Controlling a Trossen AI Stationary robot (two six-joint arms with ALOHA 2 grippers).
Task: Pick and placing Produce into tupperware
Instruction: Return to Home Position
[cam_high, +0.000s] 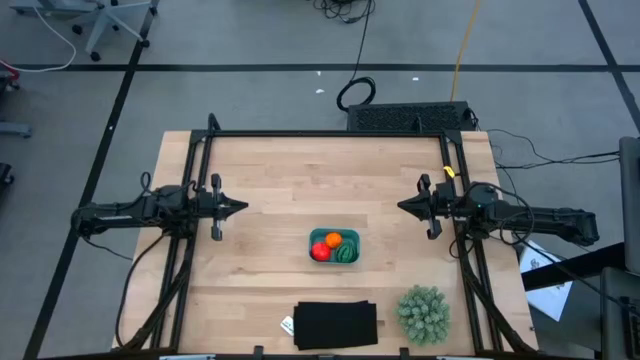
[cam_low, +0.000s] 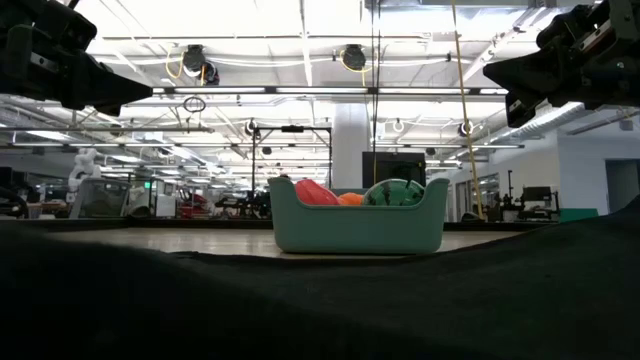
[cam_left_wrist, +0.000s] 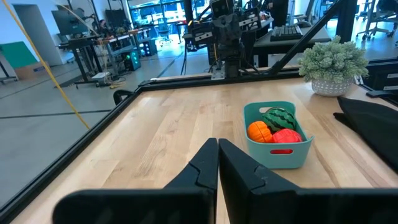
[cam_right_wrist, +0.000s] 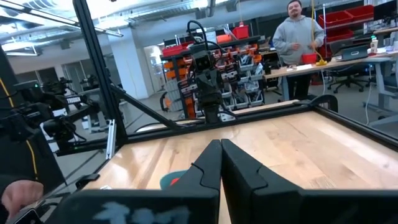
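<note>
The teal tupperware (cam_high: 334, 246) stands on the wooden table, a little toward the near edge from the middle. Inside it lie the produce: a red piece (cam_high: 320, 252), an orange round piece (cam_high: 333, 239) and a dark green round piece (cam_high: 347, 252); the left wrist view shows all three, the red one (cam_left_wrist: 286, 137) nearest. My left gripper (cam_high: 243, 208) is shut and held level above the table's left side, pointing toward the middle. My right gripper (cam_high: 401, 207) is shut above the right side, facing it. Both are well clear of the tupperware.
A black flat rectangle (cam_high: 336, 324) lies at the near edge, with a small white tag beside it. A pale-green spiky plant ball (cam_high: 423, 312) sits at the near right corner. A black frame borders the table. A person stands beyond the table in the right wrist view.
</note>
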